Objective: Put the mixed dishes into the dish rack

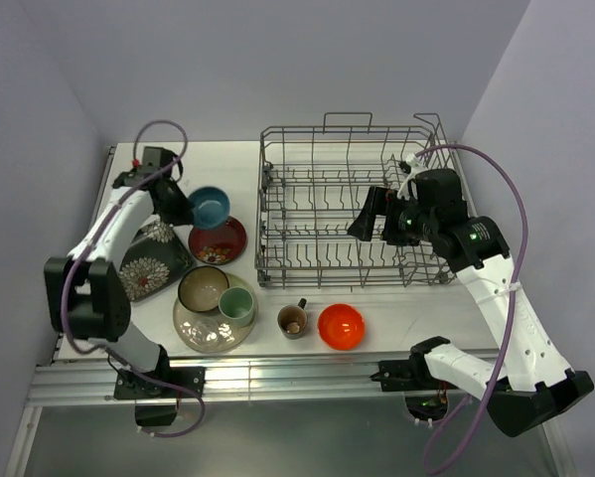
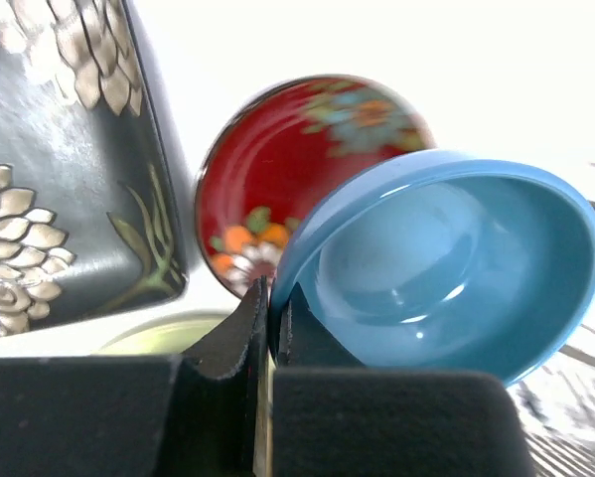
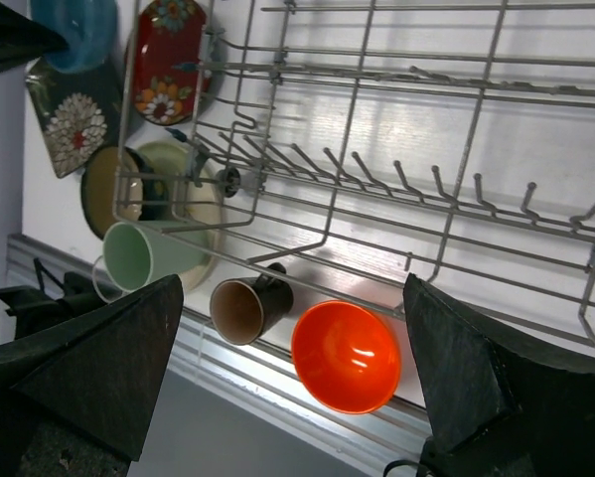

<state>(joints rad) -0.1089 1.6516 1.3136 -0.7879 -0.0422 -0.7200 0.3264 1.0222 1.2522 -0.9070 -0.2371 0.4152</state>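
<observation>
The left gripper (image 2: 270,298) pinches the rim of the tilted blue-inside ceramic bowl (image 2: 446,268), just beside the red floral saucer (image 1: 223,241) and the black rectangular flowered plate (image 1: 148,266). The tan bowl (image 1: 202,288) and pale green cup (image 1: 237,305) on the cream round plate (image 1: 203,338), the small brown mug (image 1: 293,320) and the orange bowl (image 1: 341,326) sit outside the grey wire dish rack (image 1: 327,238). The rack looks empty, so loading has barely begun; over it the right gripper (image 1: 378,221) hangs spread wide, holding nothing.

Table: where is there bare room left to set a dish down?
Bare table lies behind the blue bowl, left of the rack, and again right of the orange bowl, in front of the rack. The front-left area is crowded with dishes.
</observation>
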